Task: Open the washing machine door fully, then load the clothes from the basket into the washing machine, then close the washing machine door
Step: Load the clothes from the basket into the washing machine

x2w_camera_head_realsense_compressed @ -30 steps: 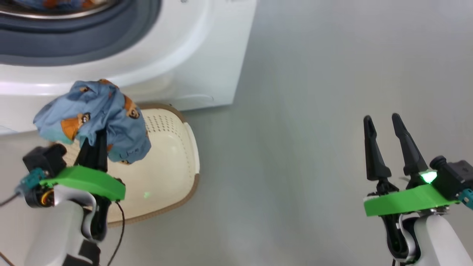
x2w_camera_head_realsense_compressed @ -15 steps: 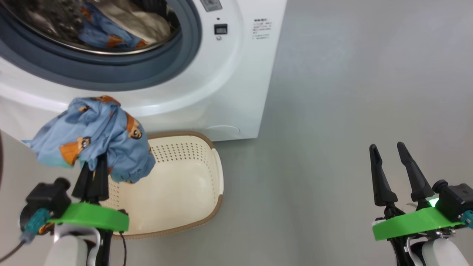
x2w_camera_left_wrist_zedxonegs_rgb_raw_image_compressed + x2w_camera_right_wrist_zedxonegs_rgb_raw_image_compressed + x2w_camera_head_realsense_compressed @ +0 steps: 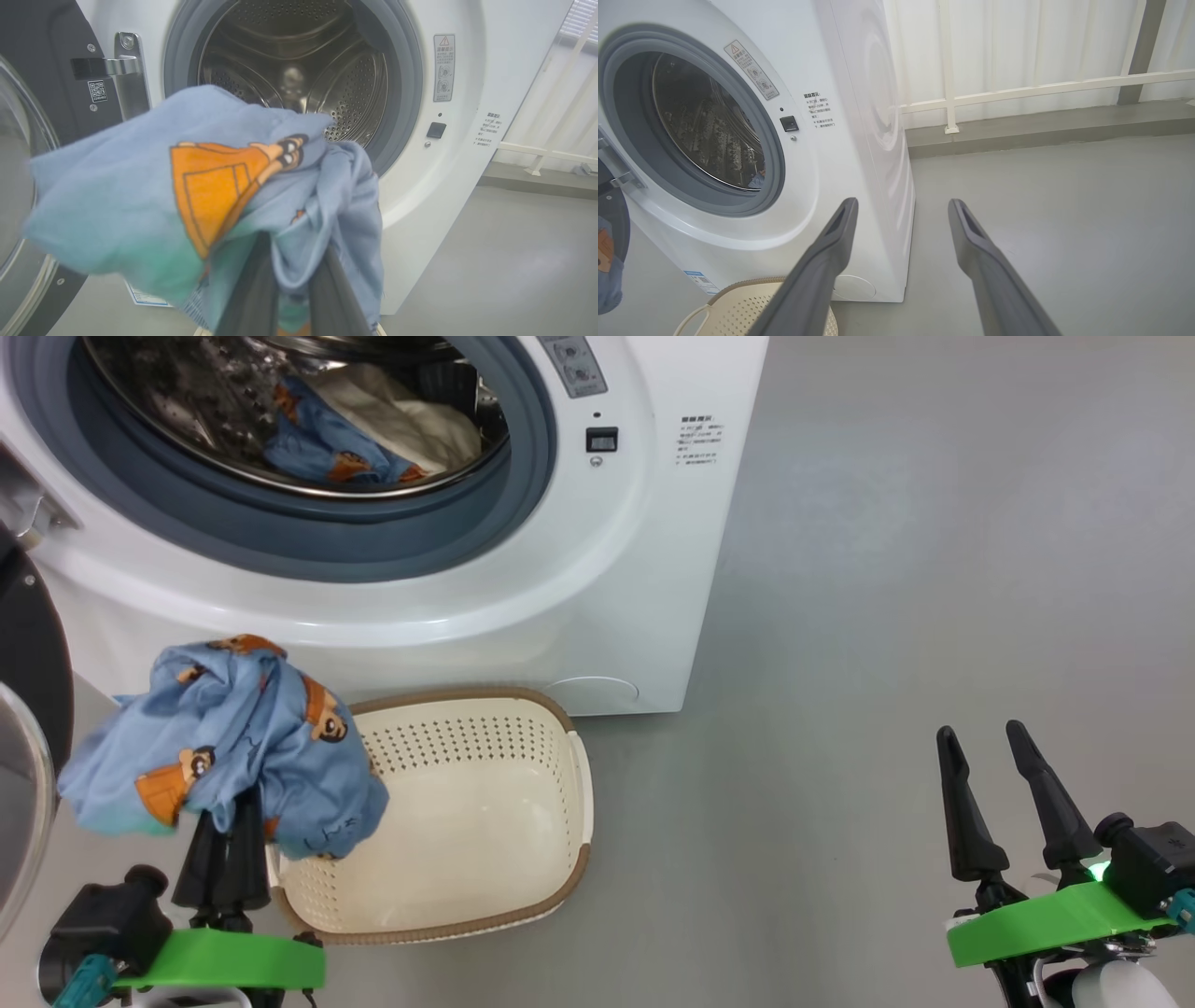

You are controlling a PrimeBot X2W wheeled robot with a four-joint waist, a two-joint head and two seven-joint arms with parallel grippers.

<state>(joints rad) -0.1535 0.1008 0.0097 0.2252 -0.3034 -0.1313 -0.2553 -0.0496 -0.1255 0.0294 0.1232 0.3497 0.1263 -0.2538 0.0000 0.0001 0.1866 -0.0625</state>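
Left gripper (image 3: 229,840), clamped shut on blue garment (image 3: 233,737) bunched over its fingers (image 3: 247,863), basket (image 3: 467,695) just beside, open drum (image 3: 187,392) ahead and above: raise over the rubber ring (image 3: 523,495), reach well inside beside the clothes (image 3: 355,429) already loaded, then release, minding trailing hems.

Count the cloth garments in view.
3. One blue, orange-printed cloth garment clamped in the left gripper; a second blue printed garment and a cream cloth garment lying in the washing machine's steel perforated drum. More may be hidden deeper inside.
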